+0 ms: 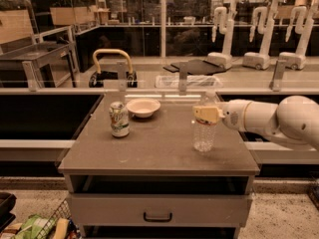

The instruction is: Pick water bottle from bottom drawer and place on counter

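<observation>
The water bottle [204, 136] is clear and ribbed and stands upright on the right part of the grey-brown counter [159, 151]. My gripper [206, 115] comes in from the right on a white arm [279, 118]. Its pale fingers are closed around the bottle's upper part. The bottle's base looks level with the counter top. Whether it rests on it or hangs just above, I cannot tell.
A green-and-white drink can [119, 119] stands on the counter's left part, with a white bowl [143, 107] behind it. A light grey drawer front with a dark handle [157, 216] juts out below the counter. A basket of packets [40, 227] is at the bottom left. A dark metal side table [35, 54] is at the far left.
</observation>
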Robot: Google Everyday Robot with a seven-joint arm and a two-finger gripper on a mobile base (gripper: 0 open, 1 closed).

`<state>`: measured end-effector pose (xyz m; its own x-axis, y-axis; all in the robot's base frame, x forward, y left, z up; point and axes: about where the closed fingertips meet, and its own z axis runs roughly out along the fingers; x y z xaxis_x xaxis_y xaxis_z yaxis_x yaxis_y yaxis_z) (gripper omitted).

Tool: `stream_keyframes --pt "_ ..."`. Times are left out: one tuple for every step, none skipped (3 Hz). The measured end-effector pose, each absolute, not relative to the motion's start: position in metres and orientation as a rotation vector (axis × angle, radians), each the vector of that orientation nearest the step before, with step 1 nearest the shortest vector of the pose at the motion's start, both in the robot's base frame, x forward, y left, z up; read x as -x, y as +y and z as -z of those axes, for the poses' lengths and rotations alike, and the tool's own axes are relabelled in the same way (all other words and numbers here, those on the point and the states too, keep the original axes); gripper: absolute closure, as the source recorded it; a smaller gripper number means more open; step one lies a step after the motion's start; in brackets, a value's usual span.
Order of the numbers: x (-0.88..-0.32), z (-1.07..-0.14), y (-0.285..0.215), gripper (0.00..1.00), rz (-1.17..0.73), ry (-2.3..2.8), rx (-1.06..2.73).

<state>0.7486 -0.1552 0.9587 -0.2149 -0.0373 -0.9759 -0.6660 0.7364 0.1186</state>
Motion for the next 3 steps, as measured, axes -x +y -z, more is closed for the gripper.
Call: stream_keyframes --pt "-0.747 -0.926 -0.158 0.98 -0.629 1.734 0.557" --pt "-0.747 -0.935 -0.158 0.76 -0.629 1.734 0.557" --pt "-0.747 -0.936 -0.158 0.52 -0.629 1.734 0.557"
